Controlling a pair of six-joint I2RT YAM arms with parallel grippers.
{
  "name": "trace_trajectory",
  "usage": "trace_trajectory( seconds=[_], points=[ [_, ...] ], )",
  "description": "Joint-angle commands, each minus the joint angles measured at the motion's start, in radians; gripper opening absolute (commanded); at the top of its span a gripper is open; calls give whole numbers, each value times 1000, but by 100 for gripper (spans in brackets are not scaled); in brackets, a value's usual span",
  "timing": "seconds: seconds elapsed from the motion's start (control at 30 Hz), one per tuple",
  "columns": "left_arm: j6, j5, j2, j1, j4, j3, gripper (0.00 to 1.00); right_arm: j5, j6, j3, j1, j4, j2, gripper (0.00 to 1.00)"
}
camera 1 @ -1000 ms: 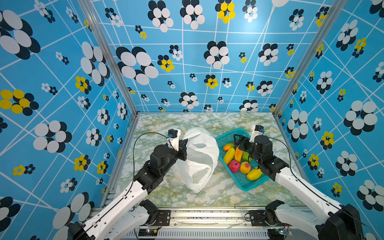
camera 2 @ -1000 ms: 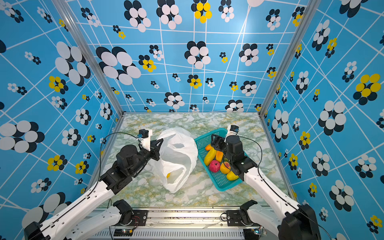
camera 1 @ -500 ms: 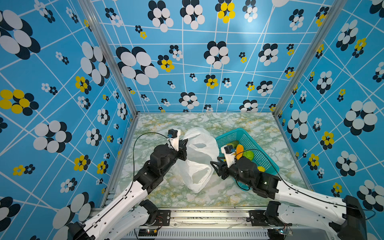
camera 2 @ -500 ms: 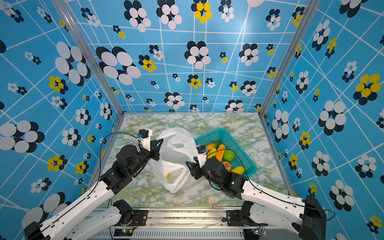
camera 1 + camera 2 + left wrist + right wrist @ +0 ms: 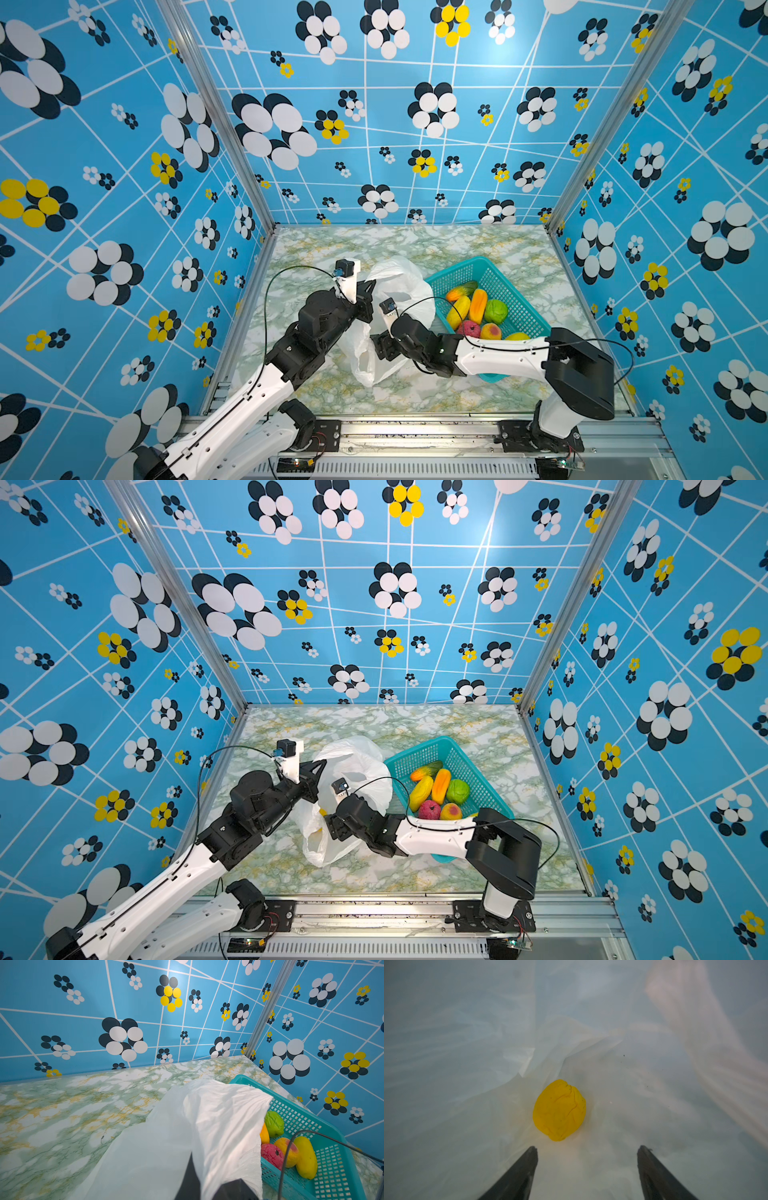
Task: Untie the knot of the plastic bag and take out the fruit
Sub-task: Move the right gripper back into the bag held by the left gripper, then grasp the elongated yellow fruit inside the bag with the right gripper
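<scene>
Marble tabletop [image 5: 457, 249]; right end effector [image 5: 588, 1147] agape, empty.

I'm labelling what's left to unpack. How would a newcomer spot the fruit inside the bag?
Find the white plastic bag beside the teal basket. Inside it, just ahead of the open right gripper, lies a round, wrinkled yellow fruit. It is alone there; the other fruits sit in the basket.

Teal basket [image 5: 516, 302] on marbled tabletop [image 5: 415, 246]

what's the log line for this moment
left tool: shut on bag | right tool: open, inside bag, short of yellow fruit | basket: other fruit inside
</scene>
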Motion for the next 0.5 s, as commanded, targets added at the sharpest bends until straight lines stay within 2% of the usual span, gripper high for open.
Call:
trace_trajectory(
  seconds=[0.0, 0.13, 0.37, 0.47],
  points=[
    [-6, 35, -14, 6, 16, 18, 0, 100, 84, 139, 0, -44, 110, 86],
    [8, 106, -38, 6, 55, -7, 0, 186, 163, 336, -2, -175, 263, 95],
    [17, 148, -63, 4, 74, -26, 0, 286, 208, 750, 0, -424, 560, 98],
    [21, 148, -59, 4, 82, -31, 0, 333, 206, 845, -2, -454, 629, 99]
  ],
)
